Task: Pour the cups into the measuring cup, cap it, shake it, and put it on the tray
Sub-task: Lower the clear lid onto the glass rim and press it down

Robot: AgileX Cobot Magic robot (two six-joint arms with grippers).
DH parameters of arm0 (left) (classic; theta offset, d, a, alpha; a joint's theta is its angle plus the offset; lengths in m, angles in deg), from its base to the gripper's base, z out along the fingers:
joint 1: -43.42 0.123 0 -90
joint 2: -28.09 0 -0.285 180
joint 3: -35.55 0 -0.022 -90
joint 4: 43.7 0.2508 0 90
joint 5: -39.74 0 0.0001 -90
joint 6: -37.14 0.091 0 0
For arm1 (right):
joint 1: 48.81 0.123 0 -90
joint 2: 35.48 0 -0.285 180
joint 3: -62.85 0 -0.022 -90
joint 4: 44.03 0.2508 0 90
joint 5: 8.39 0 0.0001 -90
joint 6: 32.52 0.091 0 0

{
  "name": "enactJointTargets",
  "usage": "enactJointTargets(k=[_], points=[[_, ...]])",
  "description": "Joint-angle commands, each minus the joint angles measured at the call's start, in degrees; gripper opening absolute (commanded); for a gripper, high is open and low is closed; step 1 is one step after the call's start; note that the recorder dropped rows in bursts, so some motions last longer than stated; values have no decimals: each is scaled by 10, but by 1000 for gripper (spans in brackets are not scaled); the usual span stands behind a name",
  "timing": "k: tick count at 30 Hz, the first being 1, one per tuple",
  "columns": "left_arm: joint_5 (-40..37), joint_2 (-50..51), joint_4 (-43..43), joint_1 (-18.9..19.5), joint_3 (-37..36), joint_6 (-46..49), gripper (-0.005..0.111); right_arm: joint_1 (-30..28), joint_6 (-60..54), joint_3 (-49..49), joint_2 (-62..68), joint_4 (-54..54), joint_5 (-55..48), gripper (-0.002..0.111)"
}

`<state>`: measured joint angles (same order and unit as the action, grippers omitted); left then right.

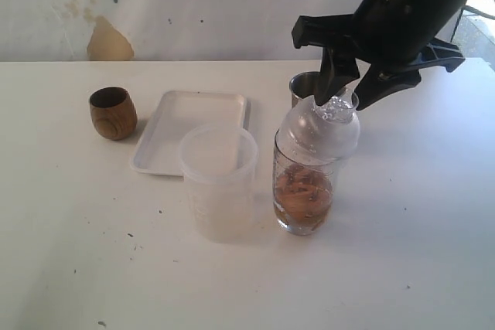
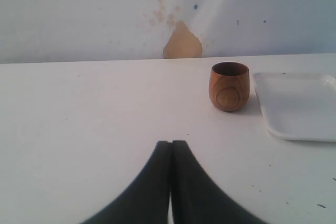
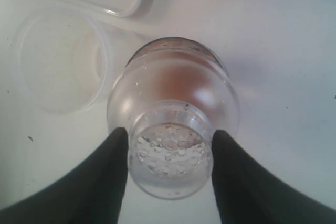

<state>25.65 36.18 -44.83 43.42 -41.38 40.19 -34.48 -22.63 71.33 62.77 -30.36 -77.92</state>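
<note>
The measuring cup point(image 1: 303, 191) stands upright on the table, holding brown contents, with a clear domed cap point(image 1: 319, 129) on top. My right gripper point(image 1: 340, 90) comes down from above, its jaws pressed against both sides of the cap's neck point(image 3: 170, 150). Just behind it, the steel tumbler point(image 1: 305, 86) is partly hidden by the cap and fingers. At the far left stands the wooden cup point(image 1: 113, 113), upright beside the white tray point(image 1: 193, 113). In the left wrist view my left gripper point(image 2: 171, 143) is shut on nothing, well above the table, well short of the wooden cup point(image 2: 229, 86).
A frosted plastic jug point(image 1: 219, 183) stands directly left of the measuring cup, in front of the tray, nearly touching it. The tray's corner point(image 2: 299, 103) lies right of the wooden cup. A stained white wall point(image 1: 108, 40) backs the table.
</note>
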Motion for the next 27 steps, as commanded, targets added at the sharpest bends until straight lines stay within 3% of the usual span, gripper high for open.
enactJointTargets(k=[1, 27], points=[[5, -3, -1, 0, -3, -1, 0, 2, -6, 5, 0, 0, 21, 0], [5, -3, -1, 0, -3, -1, 0, 6, -8, 5, 18, 2, 23, 0]])
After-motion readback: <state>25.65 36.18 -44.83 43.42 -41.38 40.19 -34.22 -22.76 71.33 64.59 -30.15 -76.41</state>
